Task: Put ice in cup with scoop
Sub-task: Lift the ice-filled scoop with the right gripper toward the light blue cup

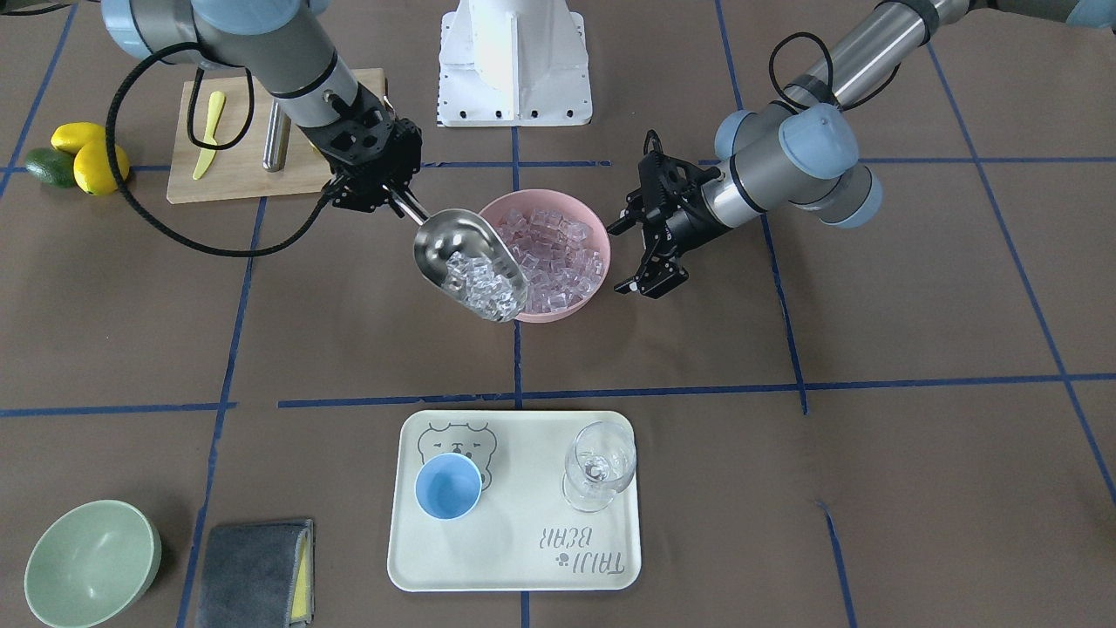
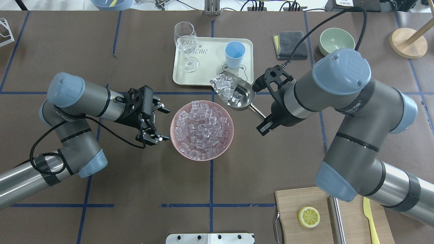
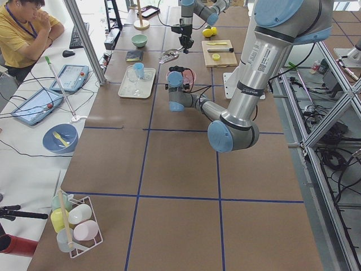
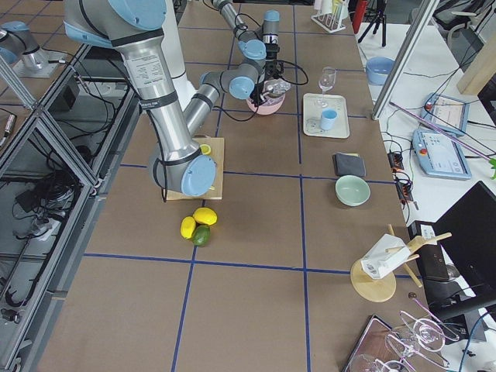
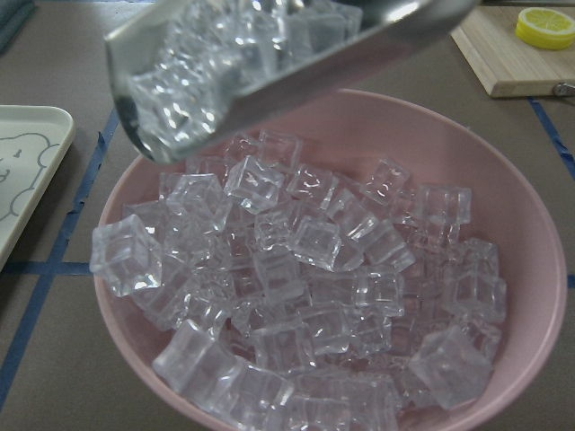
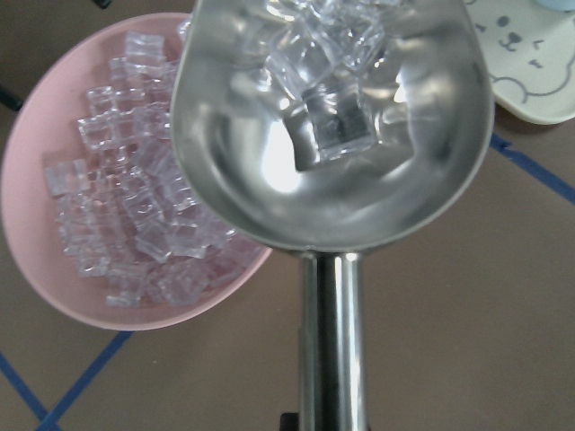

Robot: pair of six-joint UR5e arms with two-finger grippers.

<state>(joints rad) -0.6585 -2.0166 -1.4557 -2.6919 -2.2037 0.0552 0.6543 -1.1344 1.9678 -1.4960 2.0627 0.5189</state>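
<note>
My right gripper is shut on the thin handle of the steel scoop. It holds the scoop in the air between the pink bowl and the tray. Several clear ice cubes lie in the scoop's trough. Many more ice cubes fill the bowl. The light-blue cup stands upright and empty on the tray. My left gripper is open and empty beside the bowl.
A clear wine glass stands on the tray beside the cup. A pale green bowl and a grey cloth lie past the tray. A cutting board with a steel cylinder and lemons sit near my right arm.
</note>
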